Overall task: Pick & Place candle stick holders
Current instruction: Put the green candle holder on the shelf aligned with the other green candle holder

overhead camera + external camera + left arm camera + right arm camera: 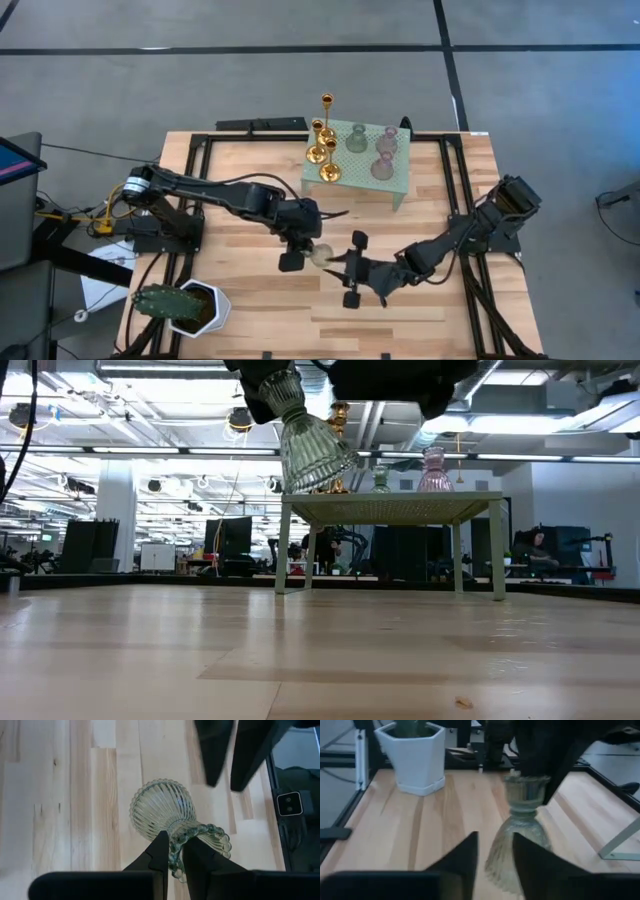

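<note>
My left gripper (303, 243) is shut on a pale green ribbed glass holder (321, 252) above the table's middle. In the low view the holder (312, 448) hangs tilted, clear of the table. My right gripper (343, 268) is open, its fingers pointing at the holder from the table's right. In its wrist view the holder's bell (516, 845) shows just past the gap between its fingers; I see no touch. Three gold holders (325, 140), one green (356, 140) and two pinkish (384, 152) stand on the mint-green stand (398, 185). My left gripper pinches the holder's beaded top rim (176, 851) between its two fingers. The fingers point down from above. The holder hangs below them, tilted, its ribbed bell (159, 809) lowest and clear of the table.
A white pot with a cactus (185, 305) stands at the table's near left corner and shows in the right wrist view (412, 757). The stand fills the far middle. Bare wood (260, 320) lies along the near edge.
</note>
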`<state>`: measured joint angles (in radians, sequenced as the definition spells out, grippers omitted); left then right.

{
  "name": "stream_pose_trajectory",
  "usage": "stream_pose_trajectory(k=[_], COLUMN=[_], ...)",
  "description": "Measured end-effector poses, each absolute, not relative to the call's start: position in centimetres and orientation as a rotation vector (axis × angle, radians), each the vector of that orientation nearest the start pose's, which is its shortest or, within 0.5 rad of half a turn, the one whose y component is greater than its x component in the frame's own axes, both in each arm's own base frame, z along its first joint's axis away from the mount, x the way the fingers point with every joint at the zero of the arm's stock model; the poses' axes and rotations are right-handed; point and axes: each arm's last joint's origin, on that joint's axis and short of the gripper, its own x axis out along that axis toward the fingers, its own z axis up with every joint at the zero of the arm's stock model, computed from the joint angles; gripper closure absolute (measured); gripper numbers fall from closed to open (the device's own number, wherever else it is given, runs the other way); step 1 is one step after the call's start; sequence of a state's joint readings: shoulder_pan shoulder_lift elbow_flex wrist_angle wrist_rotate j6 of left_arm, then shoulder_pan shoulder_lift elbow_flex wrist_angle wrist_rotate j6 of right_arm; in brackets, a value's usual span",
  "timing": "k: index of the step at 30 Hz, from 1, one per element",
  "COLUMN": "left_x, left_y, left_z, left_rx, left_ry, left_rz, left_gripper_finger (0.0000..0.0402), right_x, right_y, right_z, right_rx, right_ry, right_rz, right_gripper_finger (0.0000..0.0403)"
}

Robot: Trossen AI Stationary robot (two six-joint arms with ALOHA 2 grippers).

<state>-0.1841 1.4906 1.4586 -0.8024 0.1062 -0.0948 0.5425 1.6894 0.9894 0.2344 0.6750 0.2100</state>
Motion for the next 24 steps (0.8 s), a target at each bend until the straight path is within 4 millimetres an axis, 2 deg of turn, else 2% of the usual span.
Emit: stream_pose_trajectory(k=[6, 9, 11, 14, 17, 24], left_x=[30.4, 30.5, 30.5, 30.6, 30.6, 30.7], left_y=[-6.2, -6.2, -6.2, -6.2, -6.2, -6.2], left_z=[34.7, 34.8, 34.8, 34.8, 34.9, 35.0], left_rx=[-0.053, -0.054, -0.054, -0.054, -0.055, -0.055], left_ry=[0.848, 0.843, 0.84, 0.83, 0.823, 0.813], left_rz=[-0.238, -0.242, -0.24, -0.239, -0.241, -0.241], left_gripper_finger=[0.0368, 0.0368, 0.0368, 0.0368, 0.0368, 0.0368], right_x=[32.5, 33.0, 33.5, 34.5, 35.3, 36.2], right_y=[15.5, 14.8, 14.4, 13.9, 13.3, 12.8], right_z=[21.6, 21.5, 21.1, 20.8, 19.6, 19.5], right_rx=[-0.029, -0.019, -0.005, 0.042, 0.043, 0.044], right_ry=[0.345, 0.34, 0.343, 0.313, 0.328, 0.321], right_rz=[-0.194, -0.21, -0.191, -0.131, -0.13, -0.145], right_gripper_finger=[0.0176, 0.0129, 0.0112, 0.0105, 0.0109, 0.0148])
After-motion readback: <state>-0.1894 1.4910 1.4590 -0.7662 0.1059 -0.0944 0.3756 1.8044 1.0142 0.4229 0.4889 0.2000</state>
